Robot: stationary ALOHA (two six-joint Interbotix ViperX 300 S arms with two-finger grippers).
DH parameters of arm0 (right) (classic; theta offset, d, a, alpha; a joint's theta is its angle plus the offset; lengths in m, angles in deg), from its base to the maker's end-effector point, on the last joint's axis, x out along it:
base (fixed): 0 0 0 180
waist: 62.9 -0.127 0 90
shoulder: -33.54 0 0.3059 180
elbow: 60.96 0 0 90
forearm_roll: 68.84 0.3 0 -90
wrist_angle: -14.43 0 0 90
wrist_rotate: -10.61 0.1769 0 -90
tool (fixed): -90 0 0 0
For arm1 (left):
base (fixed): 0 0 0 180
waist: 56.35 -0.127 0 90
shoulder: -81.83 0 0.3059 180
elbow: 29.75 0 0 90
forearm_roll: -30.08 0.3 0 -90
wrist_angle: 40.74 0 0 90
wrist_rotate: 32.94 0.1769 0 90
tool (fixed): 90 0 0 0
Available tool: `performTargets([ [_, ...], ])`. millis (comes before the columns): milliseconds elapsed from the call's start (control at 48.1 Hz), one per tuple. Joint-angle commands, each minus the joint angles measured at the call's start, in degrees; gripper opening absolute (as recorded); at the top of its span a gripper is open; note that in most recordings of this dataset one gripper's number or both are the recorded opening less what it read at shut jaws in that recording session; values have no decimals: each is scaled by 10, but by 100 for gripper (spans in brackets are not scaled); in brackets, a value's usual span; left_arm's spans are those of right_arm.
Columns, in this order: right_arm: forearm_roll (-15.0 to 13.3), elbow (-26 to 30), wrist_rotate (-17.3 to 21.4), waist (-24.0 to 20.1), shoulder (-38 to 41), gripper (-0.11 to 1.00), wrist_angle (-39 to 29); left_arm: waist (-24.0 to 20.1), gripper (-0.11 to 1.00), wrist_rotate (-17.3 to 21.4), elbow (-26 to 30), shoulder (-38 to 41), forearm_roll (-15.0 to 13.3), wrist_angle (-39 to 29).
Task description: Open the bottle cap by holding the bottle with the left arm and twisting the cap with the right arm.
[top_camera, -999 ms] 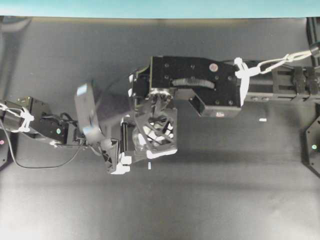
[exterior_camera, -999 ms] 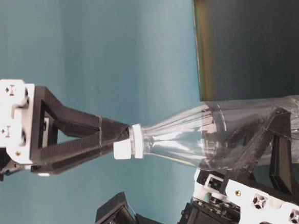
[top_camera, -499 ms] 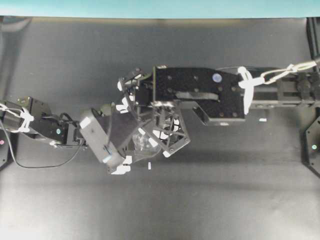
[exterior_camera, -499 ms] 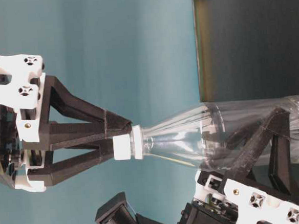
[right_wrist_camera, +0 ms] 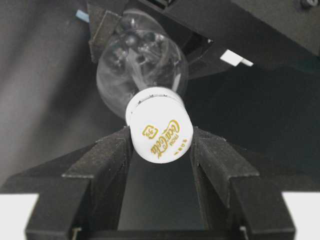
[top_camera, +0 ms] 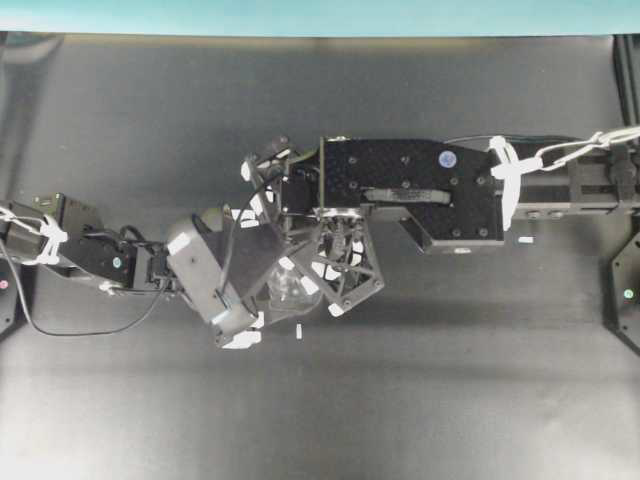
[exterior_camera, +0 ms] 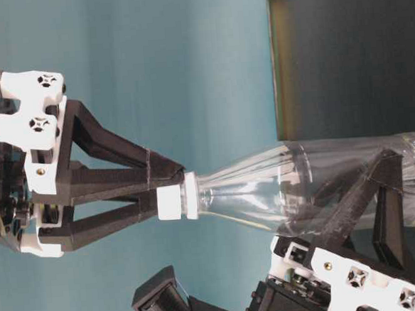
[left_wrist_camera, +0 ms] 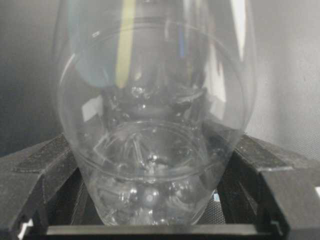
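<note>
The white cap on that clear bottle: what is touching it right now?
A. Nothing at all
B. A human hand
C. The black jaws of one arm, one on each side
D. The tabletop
C: in the right wrist view the bottle cap sits clamped between the right arm's two black jaws, one pressed against each side.

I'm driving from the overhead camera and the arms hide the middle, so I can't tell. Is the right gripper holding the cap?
Observer: Yes. In the right wrist view the right gripper is shut on the bottle cap, with a pad touching each side.
Operator: Did the cap come off?
Observer: Not yet. From table level, it sits on the neck of the bottle.
Operator: Is the other hand holding the bottle?
Observer: Yes. The left wrist view shows the left gripper with a finger against each side of the clear body.
</note>
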Motion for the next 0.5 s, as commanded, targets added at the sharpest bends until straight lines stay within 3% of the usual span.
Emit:
performTargets([
  [0,-4,0,17,3,-9,35,1,11,79,1,4,-2,2,0],
  [187,1,4,37,2,-15,37,3,11,79,1,5,-2,2,-1],
  [374,10,4,83,2,-24,82,13,11,79,1,5,-2,2,-2],
  [478,9,6,98,0,-31,86,11,11,79,0,5,-2,2,-4],
])
